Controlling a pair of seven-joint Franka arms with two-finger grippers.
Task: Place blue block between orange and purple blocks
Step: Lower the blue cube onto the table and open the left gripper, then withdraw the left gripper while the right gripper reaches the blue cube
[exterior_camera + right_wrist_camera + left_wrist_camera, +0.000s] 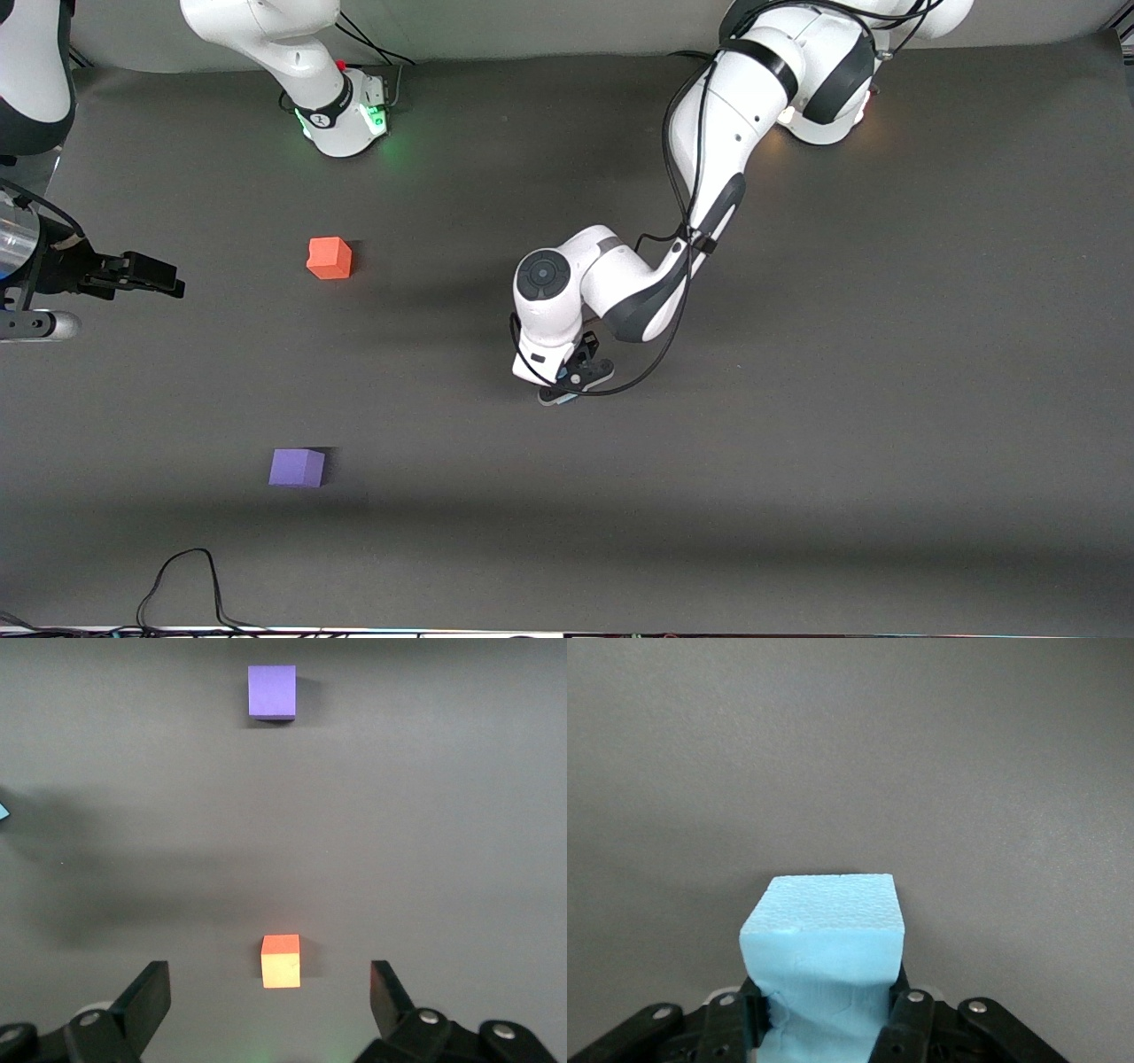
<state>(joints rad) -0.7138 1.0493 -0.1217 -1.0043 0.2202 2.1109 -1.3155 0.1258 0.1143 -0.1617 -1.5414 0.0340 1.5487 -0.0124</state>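
My left gripper (567, 390) is shut on the blue block (824, 935), low over the middle of the mat; in the front view only a sliver of the block (568, 400) shows under the hand. In the left wrist view the fingers (911, 1014) squeeze the block's sides. The orange block (329, 258) and the purple block (297, 467) sit apart toward the right arm's end, the purple one nearer the front camera. My right gripper (164, 282) is open and empty over that end; its wrist view shows the orange block (281, 961) and the purple block (271, 691).
The dark grey mat (797, 443) covers the table. A black cable (190, 576) loops at the edge nearest the front camera. The right arm's base (341, 115) stands with a green light at the edge farthest from the front camera.
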